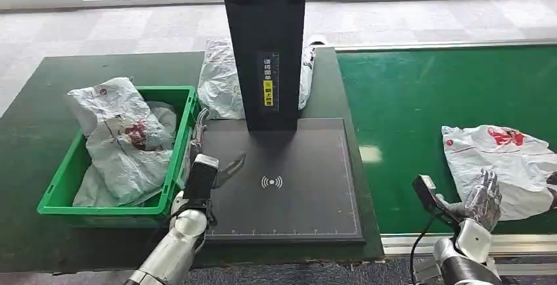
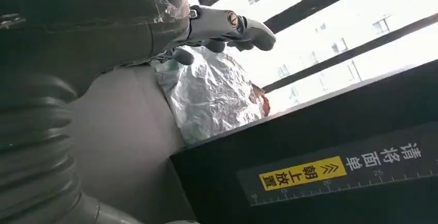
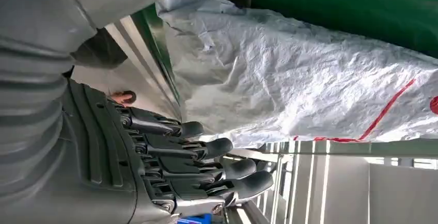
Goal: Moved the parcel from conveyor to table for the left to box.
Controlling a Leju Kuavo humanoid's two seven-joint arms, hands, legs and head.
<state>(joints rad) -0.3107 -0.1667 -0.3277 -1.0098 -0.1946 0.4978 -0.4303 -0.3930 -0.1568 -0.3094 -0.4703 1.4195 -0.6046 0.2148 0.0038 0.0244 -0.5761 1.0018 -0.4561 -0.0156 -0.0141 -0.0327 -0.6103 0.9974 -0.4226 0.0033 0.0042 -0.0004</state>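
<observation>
On the green conveyor (image 1: 420,94) the right hand (image 1: 483,199), fingers loose and empty, nears the parcel (image 1: 506,157); gripping it comes next. The left hand (image 1: 220,170) waits empty.

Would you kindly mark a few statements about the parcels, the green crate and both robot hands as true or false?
1. The green crate holds parcels. True.
2. The right robot hand grips the parcel on the conveyor. False: it is open beside the parcel, holding nothing.
3. The left robot hand is over the black scanner pad. True.
4. The left robot hand carries a parcel. False: it holds nothing.
5. A parcel lies behind the scanner column. True.
</observation>
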